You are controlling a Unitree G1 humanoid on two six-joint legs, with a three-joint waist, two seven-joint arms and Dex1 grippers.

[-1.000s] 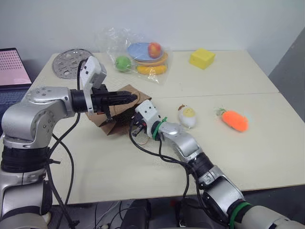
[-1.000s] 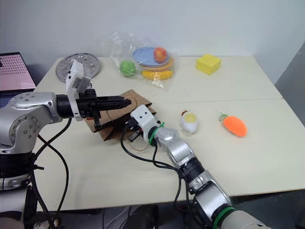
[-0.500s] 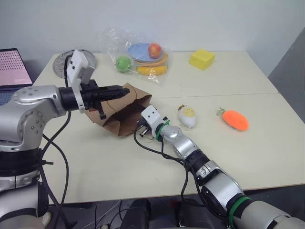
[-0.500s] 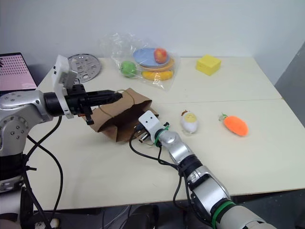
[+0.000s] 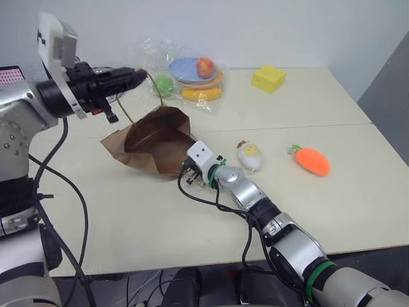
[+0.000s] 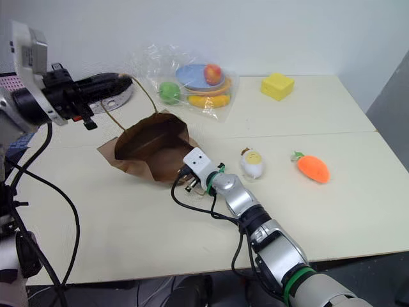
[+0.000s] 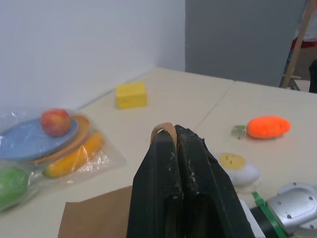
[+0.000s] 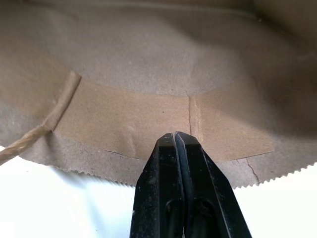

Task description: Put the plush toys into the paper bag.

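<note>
Cream-coloured counter (image 5: 307, 109) runs across most of the shot, pale wall behind it, and only part of its near edge hides behind the right arm. Biggest thing on it is the brown kraft paper bag (image 5: 153, 141), tipped on its side with the mouth gaping up toward the camera; you can't see the bottom of the inside, it's all shadow. Left tool (image 5: 138, 75) hangs up high with its black fingers pressed together on the thin beige twine handle (image 6: 146, 94), which runs taut down to the bag rim. Right tool (image 8: 176, 140) is low at the bag's near edge, fingers together, pinching the serrated paper lip as far as I can tell; from the head views the white wrist block covers the tips. Behind the bag sits a crinkly clear plastic bag of toy fruit on plates (image 5: 192, 73), then a yellow cheese-like block (image 5: 269, 78). Both plush toys lie out on the counter right of the bag: orange carrot with green leaves (image 5: 311, 160), and the white egg with yellow yolk face (image 5: 250, 155), just beside the right forearm.
</note>
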